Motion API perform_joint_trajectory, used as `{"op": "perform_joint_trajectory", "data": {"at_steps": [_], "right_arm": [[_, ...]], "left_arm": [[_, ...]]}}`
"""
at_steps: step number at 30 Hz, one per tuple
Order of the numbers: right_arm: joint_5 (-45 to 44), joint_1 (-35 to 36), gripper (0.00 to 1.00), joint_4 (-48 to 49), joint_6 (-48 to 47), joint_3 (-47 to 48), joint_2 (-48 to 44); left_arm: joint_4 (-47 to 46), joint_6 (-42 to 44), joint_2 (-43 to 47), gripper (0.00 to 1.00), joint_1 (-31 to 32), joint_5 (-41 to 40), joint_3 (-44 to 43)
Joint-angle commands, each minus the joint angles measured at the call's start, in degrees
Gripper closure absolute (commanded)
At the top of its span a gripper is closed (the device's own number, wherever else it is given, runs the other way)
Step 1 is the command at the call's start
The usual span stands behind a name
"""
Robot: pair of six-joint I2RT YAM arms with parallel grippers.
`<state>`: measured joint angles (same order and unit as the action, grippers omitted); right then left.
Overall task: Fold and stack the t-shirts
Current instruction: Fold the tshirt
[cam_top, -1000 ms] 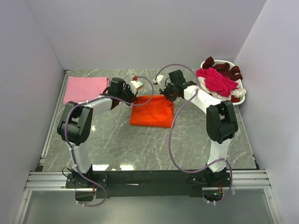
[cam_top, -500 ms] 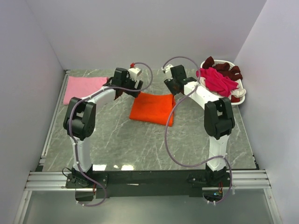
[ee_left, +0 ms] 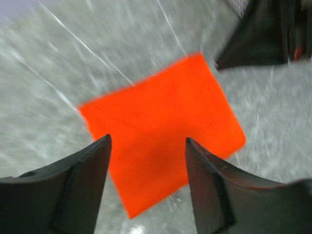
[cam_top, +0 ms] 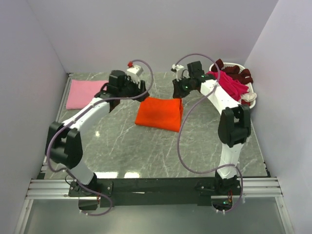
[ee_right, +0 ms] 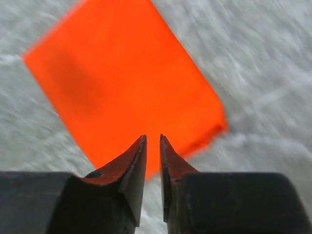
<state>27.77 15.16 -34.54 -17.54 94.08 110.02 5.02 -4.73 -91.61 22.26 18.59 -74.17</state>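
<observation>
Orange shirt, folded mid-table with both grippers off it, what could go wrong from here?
Carrying the orange shirt over to the pink shirt by one edge could let the fold fall open. The right arm's cable runs close beside its edge and might snag or drag it.

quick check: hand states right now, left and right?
Left hand: open, empty, over the orange t-shirt.
Right hand: closed to a thin slit, holding nothing.
</observation>
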Motion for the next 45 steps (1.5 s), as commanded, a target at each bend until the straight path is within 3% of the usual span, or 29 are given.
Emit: {"op": "perform_joint_trajectory", "data": {"at_steps": [1,8,12,20,26,33,40,45], "right_arm": [[7.5,0.8,0.81,-5.5,4.2,7.5,7.2],[-6.2,0.1,0.90,-8.8,13.8,13.3,16.0],[-9.0,-1.9,0.95,-11.4,15.8,13.6,18.3],[-11.6,-5.0,0.95,-12.2,16.3,10.3,18.0],[-4.1,-8.1,0.89,-16.1,12.5,13.0,16.7],[-3.7,-11.9,0.85,-17.4,8.6,11.6,15.0],[-0.1,-12.7,0.85,-15.8,4.7,8.1,9.1],[11.4,-12.3,0.84,-16.8,2.6,8.0,2.4]], "left_arm": [[0.5,-4.9,-5.6,0.35,1.9,5.2,2.5],[3.3,-9.5,-15.8,0.42,2.7,4.9,-0.2],[4.8,-10.0,-18.0,0.40,2.8,4.3,-0.1],[8.9,-9.8,-22.3,0.38,2.9,1.5,-2.3],[11.1,-9.8,-24.5,0.38,2.9,-0.4,-4.0],[13.5,-9.5,-26.3,0.37,2.8,-2.5,-5.5],[10.1,-8.8,-18.3,0.33,2.8,0.0,-4.8],[8.6,-7.7,-11.6,0.29,2.8,0.5,-5.0]]}}
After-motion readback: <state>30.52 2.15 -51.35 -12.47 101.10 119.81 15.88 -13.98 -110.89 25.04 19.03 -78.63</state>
